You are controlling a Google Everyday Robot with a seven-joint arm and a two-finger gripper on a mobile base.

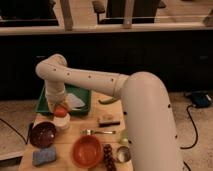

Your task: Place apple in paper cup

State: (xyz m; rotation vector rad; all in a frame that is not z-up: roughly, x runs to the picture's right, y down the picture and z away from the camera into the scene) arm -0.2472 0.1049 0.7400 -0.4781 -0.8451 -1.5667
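Note:
The apple (pixel 60 112) is small, round and orange-red. It is at the mouth of the short white paper cup (pixel 63 123), which stands on the wooden table at the left. I cannot tell whether the apple rests on the cup's rim or hangs just above it. My gripper (pixel 58 105) comes down from the white arm and is right at the top of the apple, in front of the green tray. The gripper is in view but blurry.
A green tray (pixel 75 93) lies behind the cup. A dark purple-brown bowl (pixel 42 134) and a blue sponge (pixel 43 156) are at the front left. An orange bowl (pixel 87 150), grapes (pixel 107 155), a metal cup (pixel 122 154), a utensil (pixel 99 132) and a dark brush (pixel 108 120) lie to the right.

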